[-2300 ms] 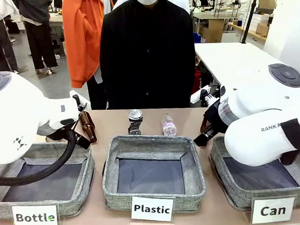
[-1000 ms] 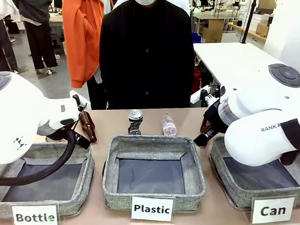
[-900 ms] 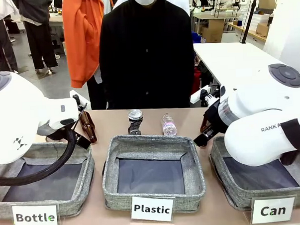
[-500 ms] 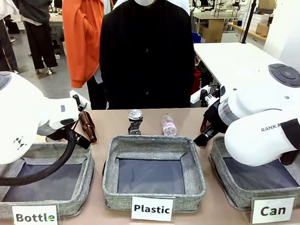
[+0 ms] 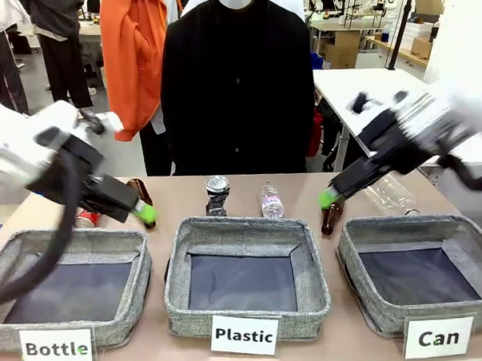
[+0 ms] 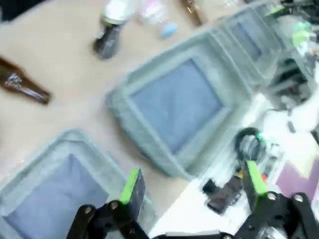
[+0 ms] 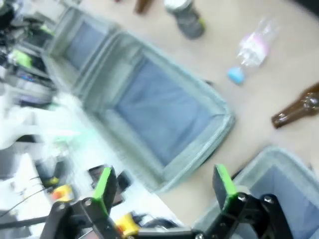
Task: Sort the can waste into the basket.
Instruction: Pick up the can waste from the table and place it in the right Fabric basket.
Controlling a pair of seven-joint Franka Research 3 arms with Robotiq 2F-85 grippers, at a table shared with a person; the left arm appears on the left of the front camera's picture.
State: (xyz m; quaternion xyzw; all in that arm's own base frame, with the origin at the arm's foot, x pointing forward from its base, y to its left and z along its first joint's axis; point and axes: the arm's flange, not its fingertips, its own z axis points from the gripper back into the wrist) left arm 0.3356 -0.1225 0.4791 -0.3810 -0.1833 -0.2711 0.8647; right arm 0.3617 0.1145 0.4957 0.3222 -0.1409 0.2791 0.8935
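Both arms had swung up and outward since half a second before, uncovering the far worktop (image 5: pixel 178 195); both showed motion blur. We noted the left claw (image 6: pixel 193 181) with jaws spread wide and nothing between its green pads, looking down on the baskets. The right claw (image 7: pixel 164 184) was likewise wide open and empty.

The red can (image 5: pixel 86 218) lay on the worktop behind the Bottle basket (image 5: pixel 67 240), close by the left arm. The black can (image 5: pixel 218 194) stood upright, silver top up, just behind the Plastic basket (image 5: pixel 243 224), with a clear plastic bottle (image 5: pixel 271 200) beside it. The Can basket (image 5: pixel 419 225) sat at the robot's right, only its dark lining showing, well apart from both cans.
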